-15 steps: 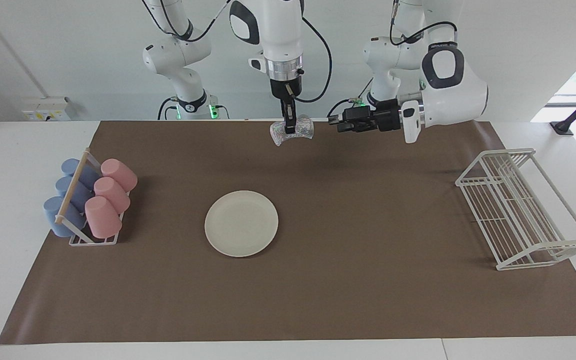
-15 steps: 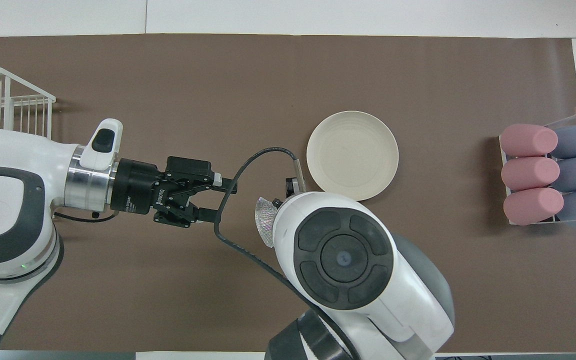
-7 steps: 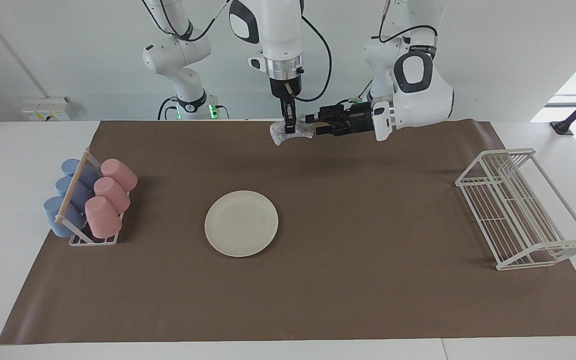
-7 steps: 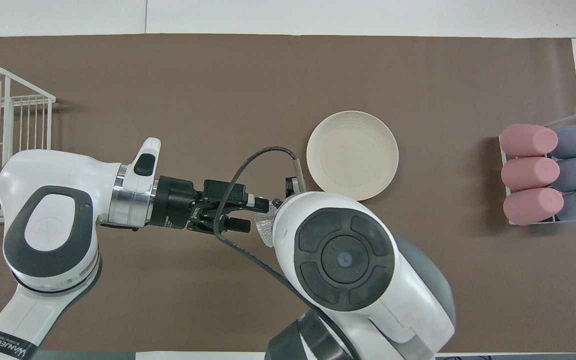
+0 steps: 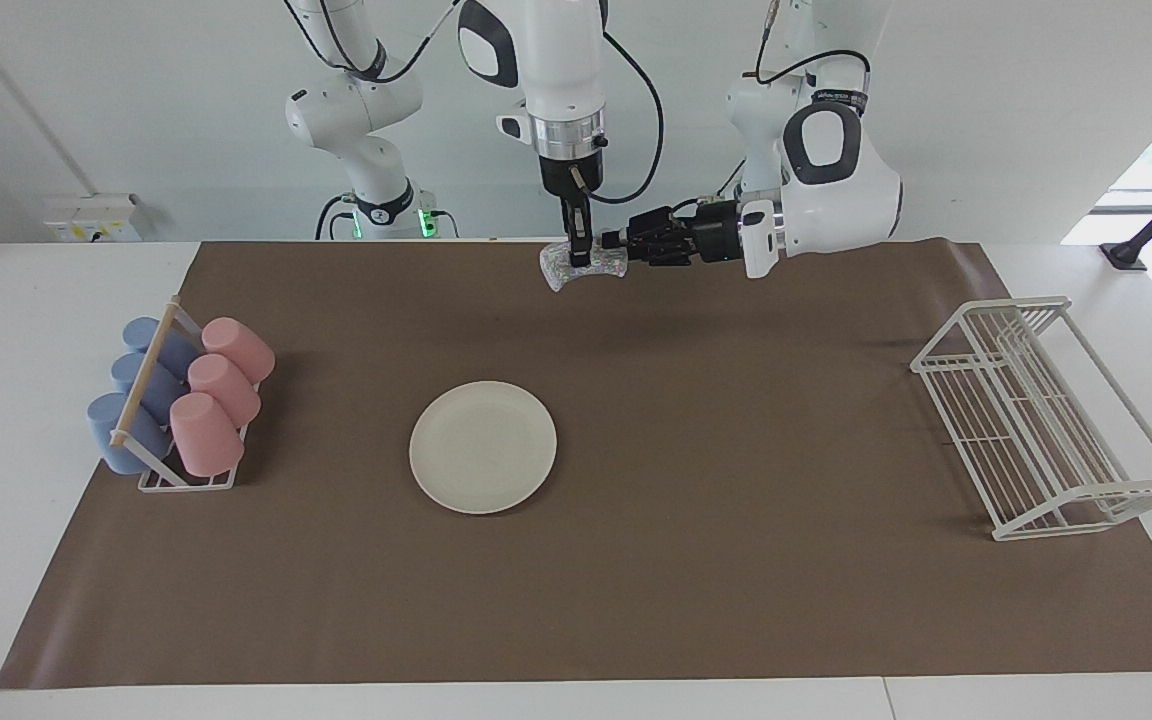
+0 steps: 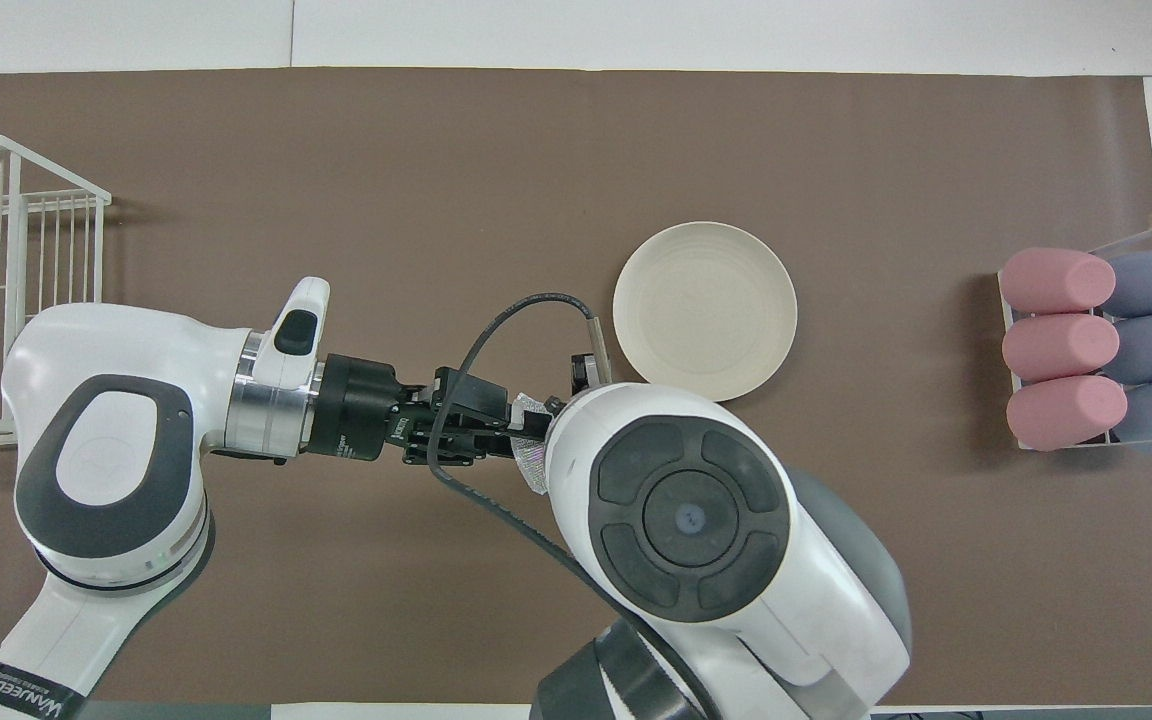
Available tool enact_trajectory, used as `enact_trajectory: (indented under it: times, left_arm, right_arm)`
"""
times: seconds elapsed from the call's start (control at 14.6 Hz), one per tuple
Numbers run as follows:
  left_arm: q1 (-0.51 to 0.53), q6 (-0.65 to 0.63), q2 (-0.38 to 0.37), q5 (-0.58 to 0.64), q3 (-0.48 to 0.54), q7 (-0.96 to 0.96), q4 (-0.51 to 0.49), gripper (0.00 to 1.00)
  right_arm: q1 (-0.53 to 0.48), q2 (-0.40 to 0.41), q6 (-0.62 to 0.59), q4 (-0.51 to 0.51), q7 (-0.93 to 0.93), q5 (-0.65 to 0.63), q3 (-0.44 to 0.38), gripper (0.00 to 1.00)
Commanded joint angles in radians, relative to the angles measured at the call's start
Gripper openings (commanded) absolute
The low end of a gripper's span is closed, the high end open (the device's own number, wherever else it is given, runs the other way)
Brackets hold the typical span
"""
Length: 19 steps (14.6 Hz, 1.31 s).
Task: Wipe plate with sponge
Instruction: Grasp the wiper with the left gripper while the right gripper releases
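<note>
Two hands meet at the sponge in the air above the brown mat, with the plate lying apart on the mat.

The right hand (image 5: 579,255) points straight down, its fingers closed on the pinched middle of the sponge (image 5: 586,264), which hangs over the middle of the mat. The left hand (image 5: 618,241) reaches in sideways and level; its fingers are closing on the sponge's end toward the left arm, but only the right hand grips it so far. In the overhead view the right arm hides most of the sponge (image 6: 532,455). The plate (image 5: 483,446) lies flat on the mat (image 5: 736,560), farther from the robots than the sponge and well apart from both hands. A cup rack (image 5: 176,405) stands toward the right arm's end, a wire rack (image 5: 1041,420) toward the left arm's.
</note>
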Motion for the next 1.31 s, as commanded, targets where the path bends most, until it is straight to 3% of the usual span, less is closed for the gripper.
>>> enact_trajectory:
  times: [0.0, 0.34, 0.41, 0.48, 0.55, 0.62, 1.1, 1.24]
  left_arm:
    - [-0.022, 0.022, -0.032, -0.025, 0.015, 0.012, -0.034, 0.0]
    - [-0.017, 0.011, -0.032, -0.025, 0.017, 0.006, -0.034, 0.0]
    - [-0.014, 0.01, -0.032, -0.025, 0.017, 0.006, -0.034, 0.0]
    - [-0.014, 0.01, -0.032, -0.025, 0.017, 0.005, -0.034, 0.0]
    - [-0.012, 0.008, -0.032, -0.025, 0.017, 0.005, -0.034, 0.0]
    - [-0.011, 0.006, -0.032, -0.025, 0.017, 0.005, -0.034, 0.0]
    - [-0.006, 0.031, -0.028, 0.0, 0.021, -0.029, -0.022, 0.0]
    - [0.006, 0.063, -0.022, 0.098, 0.021, -0.086, 0.002, 0.0]
  right_arm:
    - [-0.011, -0.005, -0.002, 0.005, 0.004, -0.023, 0.005, 0.0]
    - [-0.024, -0.02, -0.008, 0.001, -0.028, -0.023, 0.001, 0.0]
    - [-0.035, -0.038, -0.02, -0.007, -0.092, -0.023, -0.001, 0.31]
    - [-0.053, -0.052, -0.043, -0.012, -0.169, -0.022, -0.001, 0.55]
    - [-0.075, -0.06, -0.065, -0.016, -0.223, -0.022, -0.002, 0.94]
    - [-0.098, -0.072, -0.081, -0.016, -0.261, -0.022, -0.002, 1.0]
    - [-0.267, -0.126, -0.226, -0.012, -0.769, -0.017, -0.009, 1.0]
    - [-0.348, -0.135, -0.258, -0.007, -0.969, -0.009, -0.009, 1.0]
